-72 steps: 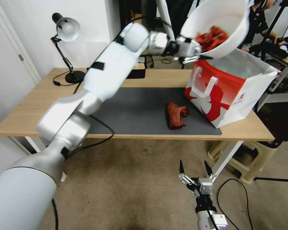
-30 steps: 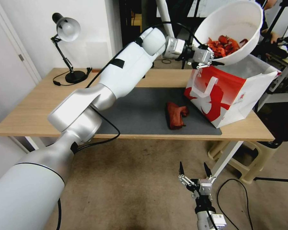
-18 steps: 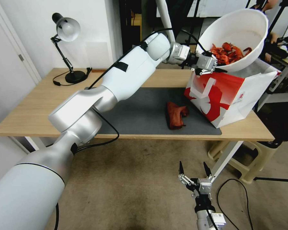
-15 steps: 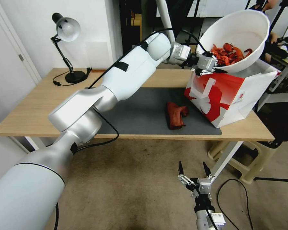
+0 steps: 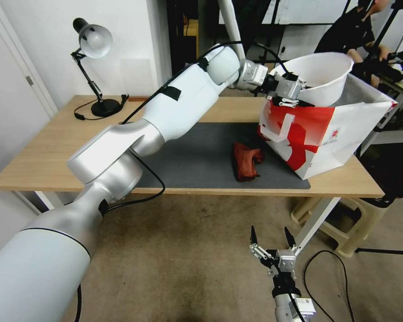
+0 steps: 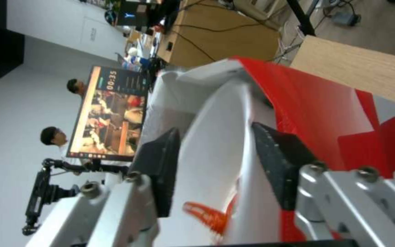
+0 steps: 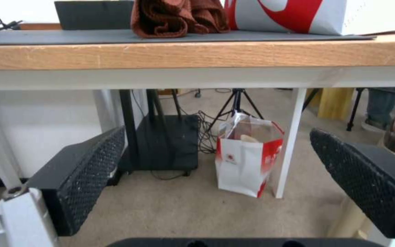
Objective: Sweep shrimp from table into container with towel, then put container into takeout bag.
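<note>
Lowered from its tilted pose above the bag, the white container (image 5: 320, 80) now is still tilted, only partway into the open mouth of the red-and-white takeout bag (image 5: 318, 134), its rim between the opening fingers of the left gripper (image 5: 295, 91); the left wrist view shows one orange shrimp (image 6: 206, 216) inside the wall. Meanwhile the reddish-brown towel (image 5: 247, 161) lies on the dark mat (image 5: 192, 156) of the table (image 5: 40, 152), just beside the bag. Below the table's front edge, the right gripper (image 5: 273, 241) hangs with fingers spread and empty.

Beyond my left gripper (image 6: 216, 161), a screen (image 6: 110, 113) shows the digits "00:35" at one corner. I can read nothing else anywhere.
</note>
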Available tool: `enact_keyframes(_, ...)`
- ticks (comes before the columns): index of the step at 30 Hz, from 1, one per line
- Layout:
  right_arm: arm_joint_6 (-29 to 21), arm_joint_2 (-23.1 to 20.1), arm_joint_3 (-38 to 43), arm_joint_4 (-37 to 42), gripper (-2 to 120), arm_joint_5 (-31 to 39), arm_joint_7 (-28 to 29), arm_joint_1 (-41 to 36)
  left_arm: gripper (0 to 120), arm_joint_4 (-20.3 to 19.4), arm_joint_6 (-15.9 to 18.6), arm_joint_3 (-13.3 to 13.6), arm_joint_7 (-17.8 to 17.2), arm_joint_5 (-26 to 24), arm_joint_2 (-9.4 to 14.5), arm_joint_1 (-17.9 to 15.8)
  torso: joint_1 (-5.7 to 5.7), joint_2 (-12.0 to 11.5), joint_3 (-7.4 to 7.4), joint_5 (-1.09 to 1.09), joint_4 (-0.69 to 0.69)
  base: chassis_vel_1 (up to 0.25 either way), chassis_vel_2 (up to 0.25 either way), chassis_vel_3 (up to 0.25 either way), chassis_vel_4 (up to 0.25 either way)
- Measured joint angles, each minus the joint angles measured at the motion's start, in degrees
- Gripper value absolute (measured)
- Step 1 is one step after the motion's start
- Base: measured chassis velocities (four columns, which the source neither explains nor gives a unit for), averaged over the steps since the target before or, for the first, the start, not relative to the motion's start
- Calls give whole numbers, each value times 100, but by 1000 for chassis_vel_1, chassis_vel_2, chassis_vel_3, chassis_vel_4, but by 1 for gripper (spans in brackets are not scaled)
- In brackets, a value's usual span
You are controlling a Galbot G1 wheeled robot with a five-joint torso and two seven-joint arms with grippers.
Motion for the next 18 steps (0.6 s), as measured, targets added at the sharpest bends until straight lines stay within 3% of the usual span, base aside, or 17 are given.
enact_keyframes(15, 1, 18, -6, -11, 100, 16, -10, 6, 97, -11, 158, -142, -61, -139, 1, 4, 0, 0, 0, 0, 1, 0, 0, 0, 0)
enact_keyframes(16, 1, 19, -6, -11, 100, 19, -15, 9, 100, -86, 406, -111, -480, -418, 1, 38, 0, 0, 0, 0, 2, 0, 0, 0, 0)
enact_keyframes(17, 1, 19, -6, -11, 100, 19, -15, 9, 100, -86, 406, -111, -480, -418, 1, 38, 0, 0, 0, 0, 2, 0, 0, 0, 0)
enact_keyframes(18, 1, 19, -6, -11, 100, 19, -17, 9, 100, -130, 558, -44, -842, -593, 1, 64, 0, 0, 0, 0, 1, 0, 0, 0, 0)
